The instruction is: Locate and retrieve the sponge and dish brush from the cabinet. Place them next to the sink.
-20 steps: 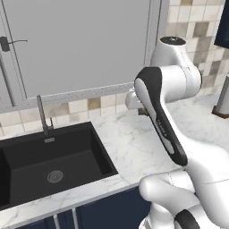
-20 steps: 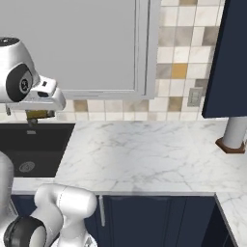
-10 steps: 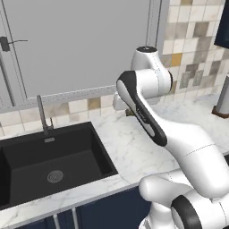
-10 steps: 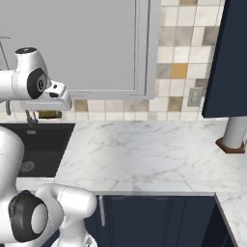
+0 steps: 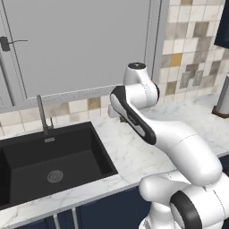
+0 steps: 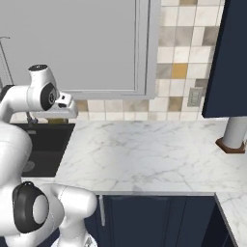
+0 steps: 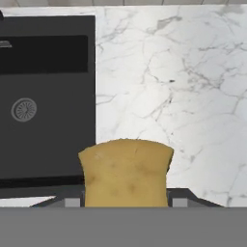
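Sponge (image 7: pixel 125 173) held between the jaws (image 7: pixel 125 201), closed on its two sides, tan block upright in the hand view with the top edge a little wavy. Below it in that view, white marble counter (image 7: pixel 183 96) on the right and black sink (image 7: pixel 46 101) on the left, with the round silver drain (image 7: pixel 23 109) near the basin middle; sponge hanging above the counter just beside the right rim of the sink, not touching any surface as far as can be seen. In the left base view, arm bent high over the counter, wrist turned toward the tiled wall behind the sink's right corner, jaws themselves hidden behind the arm. Sink (image 5: pixel 49 161) there set into the counter (image 5: pixel 129 152), grey faucet (image 5: pixel 42 114) upright at its back edge. In the right base view, hand near the left edge, a small piece of tan sponge (image 6: pixel 58 120) visible under it, above the back right corner of the sink (image 6: pixel 46 144). Navy cabinet (image 6: pixel 226 58) on the wall far at the right, well apart from the hand. Grey cylinder on a brown base (image 6: pixel 234 135) standing on the counter under the cabinet. Dish brush not visible anywhere.
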Robot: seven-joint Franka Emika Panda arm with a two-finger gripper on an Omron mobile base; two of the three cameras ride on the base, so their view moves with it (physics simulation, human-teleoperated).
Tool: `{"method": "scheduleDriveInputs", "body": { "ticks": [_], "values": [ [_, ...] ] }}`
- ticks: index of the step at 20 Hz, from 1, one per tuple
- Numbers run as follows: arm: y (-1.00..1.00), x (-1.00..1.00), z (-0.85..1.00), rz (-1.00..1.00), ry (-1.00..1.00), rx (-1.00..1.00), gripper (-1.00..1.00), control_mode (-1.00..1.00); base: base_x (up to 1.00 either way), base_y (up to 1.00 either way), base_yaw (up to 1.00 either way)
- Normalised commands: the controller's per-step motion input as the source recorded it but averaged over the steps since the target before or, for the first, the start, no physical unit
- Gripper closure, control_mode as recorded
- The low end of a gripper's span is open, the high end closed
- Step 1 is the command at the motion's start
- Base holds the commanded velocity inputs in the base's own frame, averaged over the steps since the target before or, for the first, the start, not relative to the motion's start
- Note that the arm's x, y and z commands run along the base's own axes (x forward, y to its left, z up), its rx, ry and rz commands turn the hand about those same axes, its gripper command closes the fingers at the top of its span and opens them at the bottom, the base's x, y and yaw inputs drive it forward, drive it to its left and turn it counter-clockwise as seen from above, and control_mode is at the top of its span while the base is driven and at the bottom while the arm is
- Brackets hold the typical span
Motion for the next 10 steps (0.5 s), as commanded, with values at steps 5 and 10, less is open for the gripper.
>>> {"method": "scheduleDriveInputs", "body": {
  "ticks": [5, 10],
  "values": [
    [0.03, 0.41, -0.55, 0.00, -0.10, 0.00, 1.00, -1.00, 0.00, 0.00, 0.00],
    [0.06, 0.35, -0.53, 0.00, -0.19, 0.00, 1.00, -1.00, 0.00, 0.00, 0.00]
  ]
}}
